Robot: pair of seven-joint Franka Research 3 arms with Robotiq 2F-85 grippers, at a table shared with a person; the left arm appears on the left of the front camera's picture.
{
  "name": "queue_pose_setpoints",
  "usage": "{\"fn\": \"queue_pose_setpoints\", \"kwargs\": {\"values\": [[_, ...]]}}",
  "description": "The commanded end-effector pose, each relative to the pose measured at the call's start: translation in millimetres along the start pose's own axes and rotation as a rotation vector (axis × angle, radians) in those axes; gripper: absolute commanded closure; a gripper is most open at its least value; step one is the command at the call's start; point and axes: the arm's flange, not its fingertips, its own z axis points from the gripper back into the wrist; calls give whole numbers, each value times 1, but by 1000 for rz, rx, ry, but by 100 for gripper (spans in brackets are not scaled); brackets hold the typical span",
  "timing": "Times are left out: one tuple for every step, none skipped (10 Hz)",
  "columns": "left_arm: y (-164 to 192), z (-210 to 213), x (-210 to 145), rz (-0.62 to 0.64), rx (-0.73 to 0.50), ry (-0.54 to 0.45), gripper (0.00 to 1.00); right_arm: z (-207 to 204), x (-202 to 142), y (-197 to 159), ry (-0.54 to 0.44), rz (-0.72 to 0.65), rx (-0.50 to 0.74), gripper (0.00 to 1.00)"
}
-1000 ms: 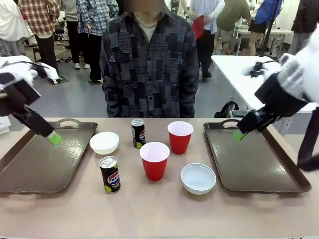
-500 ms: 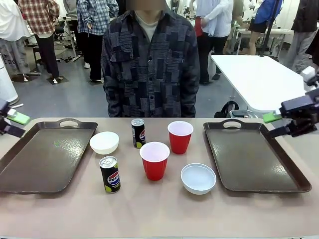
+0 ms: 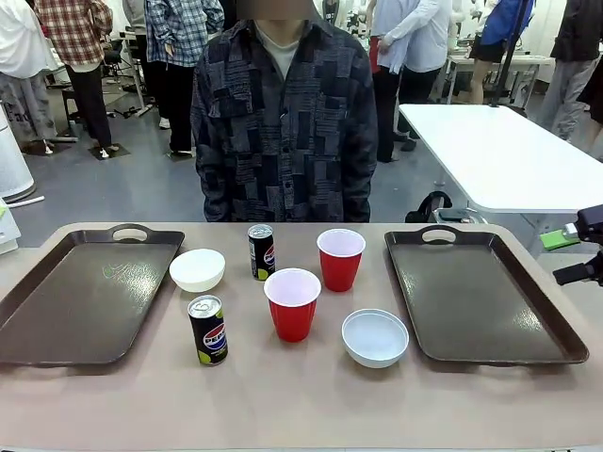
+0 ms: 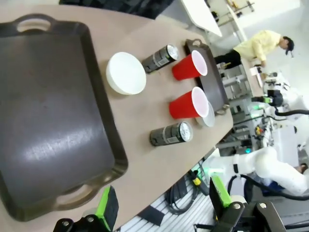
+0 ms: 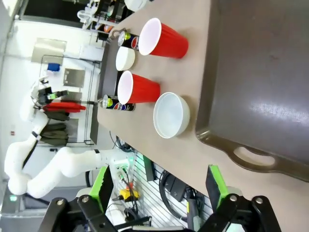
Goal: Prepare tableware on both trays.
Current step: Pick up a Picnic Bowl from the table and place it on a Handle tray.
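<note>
Tableware: all six pieces stand upright on the worktop, between the trays.
Landmark: near red cup.
- far red cup: just behind it, to the right.
- far can: behind it, to the left.
- near can: left of it, slightly nearer the robot.
- left bowl: left and behind.
- right bowl: right and in front.
- left tray and right tray: well apart from it on either side.

Left pincer: fingers wide apart, gripping nothing.
Right pincer: the same.

Busy robotics lab, open hall. People standing about on grey floor; long white worktable standing behind; cables hanging beneath tan table; person in patterned shirt standing opposite.
</note>
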Motion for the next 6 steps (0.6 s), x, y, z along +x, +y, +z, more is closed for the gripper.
{"fn": "queue_pose_setpoints", "kwargs": {"values": [[1, 4, -4, 11, 9, -12, 0, -5, -34, -2, -12, 13, -14, 0], [4, 6, -7, 20, 26, -16, 0, -2, -37, -2, -14, 10, -16, 0], [4, 8, -9, 26, 45, -20, 0, 0, -39, -2, -18, 10, -17, 0], [9, 11, -11, 23, 58, -31, 0, 1, -40, -1, -26, 7, -18, 0], [7, 8, -12, 4, 67, -20, 0, -2, -40, 0, -29, 25, -15, 0], [7, 11, -6, 29, 34, -28, 0, 19, -11, -2, -32, -17, -10, 0]]}}
